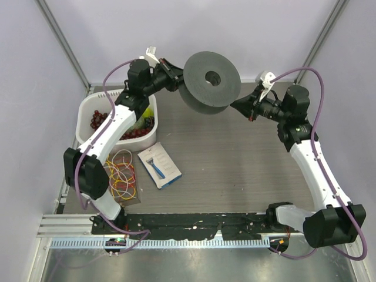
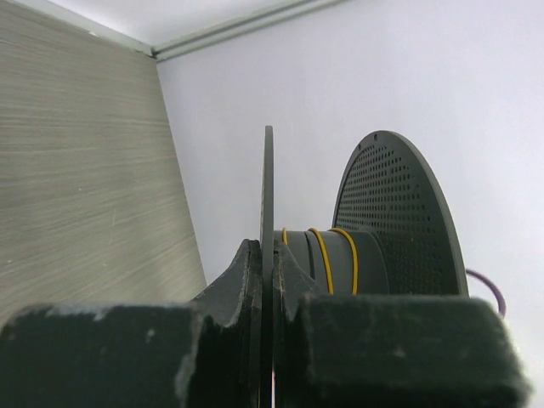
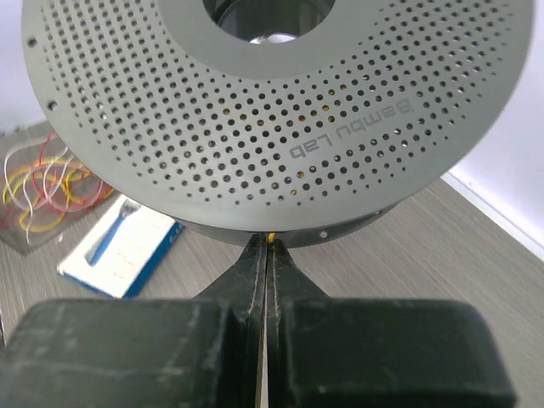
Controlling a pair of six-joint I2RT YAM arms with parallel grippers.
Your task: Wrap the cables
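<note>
A dark grey perforated spool (image 1: 210, 79) hangs in the air at the back of the table. My left gripper (image 1: 176, 79) is shut on the thin edge of one flange (image 2: 268, 195). A thin yellow-orange wire (image 2: 324, 259) is wound in a few turns round the spool's hub. My right gripper (image 1: 239, 106) is at the spool's right rim, shut on the yellow wire (image 3: 270, 240) just below the perforated flange (image 3: 280, 119). The wire between gripper and hub is hidden.
A white bin (image 1: 94, 106) of dark red and yellow items stands at the back left. A clear bag of coloured cables and a blue-and-white packet (image 1: 158, 164) lie on the table left of centre. The cell walls stand close behind the spool.
</note>
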